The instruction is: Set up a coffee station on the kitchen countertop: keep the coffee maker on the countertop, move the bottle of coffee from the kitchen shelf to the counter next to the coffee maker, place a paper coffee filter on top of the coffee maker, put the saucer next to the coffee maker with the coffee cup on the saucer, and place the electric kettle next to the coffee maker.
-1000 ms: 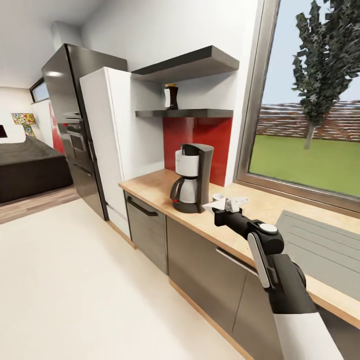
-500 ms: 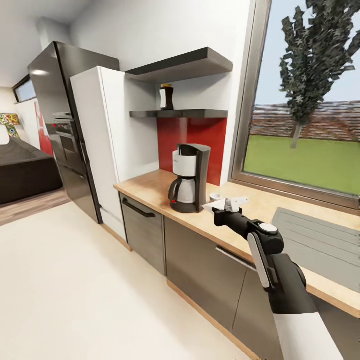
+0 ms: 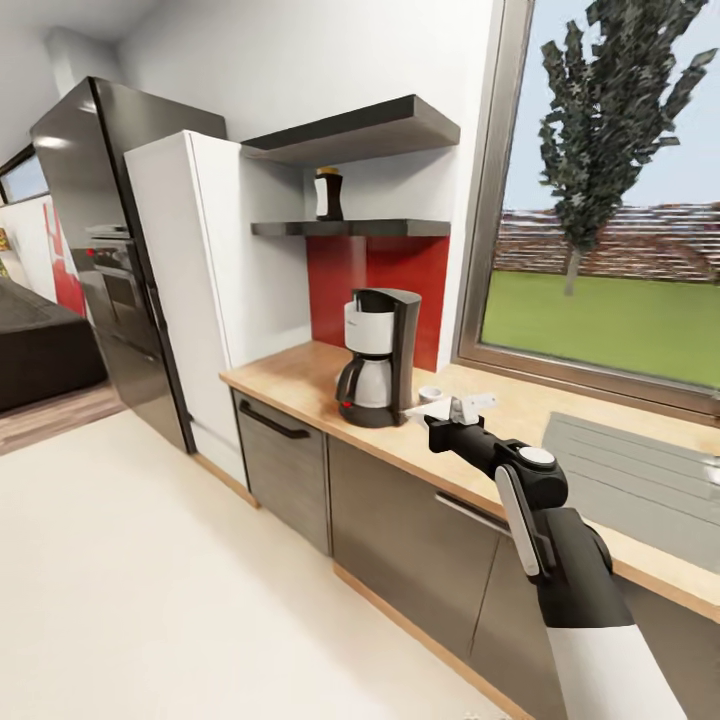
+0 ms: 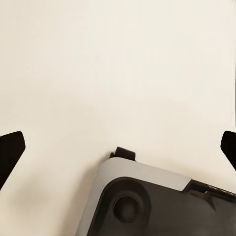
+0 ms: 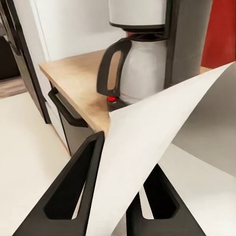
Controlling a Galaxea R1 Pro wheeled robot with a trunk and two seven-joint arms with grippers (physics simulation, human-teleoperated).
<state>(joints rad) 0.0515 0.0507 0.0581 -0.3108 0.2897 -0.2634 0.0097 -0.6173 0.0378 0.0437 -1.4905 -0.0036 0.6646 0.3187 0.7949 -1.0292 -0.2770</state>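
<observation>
1. Head view: over the last second the whole picture has slid leftward, fridge, shelves and window together, so the camera has turned with the robot; nothing on the countertop (image 3: 300, 375) has itself moved.
2. Measured against the coffee maker (image 3: 380, 357), every thing keeps its place: the bottle of coffee (image 3: 328, 193) stands on the kitchen shelf (image 3: 350, 228) above and behind it, and a small white cup-like object (image 3: 431, 394) sits on the counter just beside it, toward the window; I cannot tell whether that is the coffee cup.
3. The right gripper (image 3: 447, 412) has stayed out in front of the robot, level with the coffee maker's base and just to its window side, with a white sheet at its tip.
4. Right wrist view: the right gripper (image 5: 120, 189) is pinching the paper coffee filter (image 5: 152, 147) between its dark fingers (image 5: 73, 189), and the sheet fans out toward the coffee maker (image 5: 147, 54), which stands near and ahead.
5. Left wrist view: the left claw's two dark tips sit far apart at the frame edges, spread wide with nothing between them, over pale floor and part of the robot's base (image 4: 147, 201).
6. My reading: the turn is squaring the robot to the coffee maker for the filter step; the filter is not yet on top, and the arm would need to rise well above the lid first.
</observation>
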